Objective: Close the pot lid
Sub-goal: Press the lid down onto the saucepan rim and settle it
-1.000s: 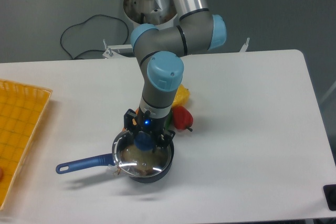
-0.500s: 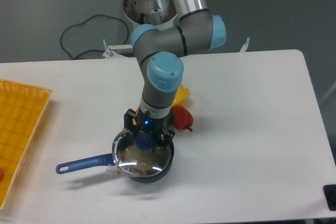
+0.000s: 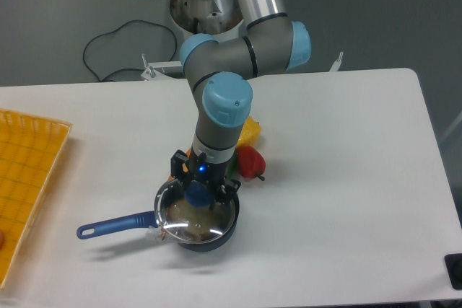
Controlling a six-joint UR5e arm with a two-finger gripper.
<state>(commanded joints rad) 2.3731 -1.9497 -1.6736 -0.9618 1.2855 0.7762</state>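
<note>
You have the gripper straight down over the pot, its jaws closed narrowly around the blue knob of the lid. The glass lid lies across the mouth of the pot, roughly level, though you cannot tell from this view whether its rim is fully seated all round. The pot stands near the front edge of the desk, a little left of the middle, with its blue handle pointing toward the left edge. Just behind the pot lie a red pepper and a yellow one, touching each other. An orange tray sits at the left edge.
</note>
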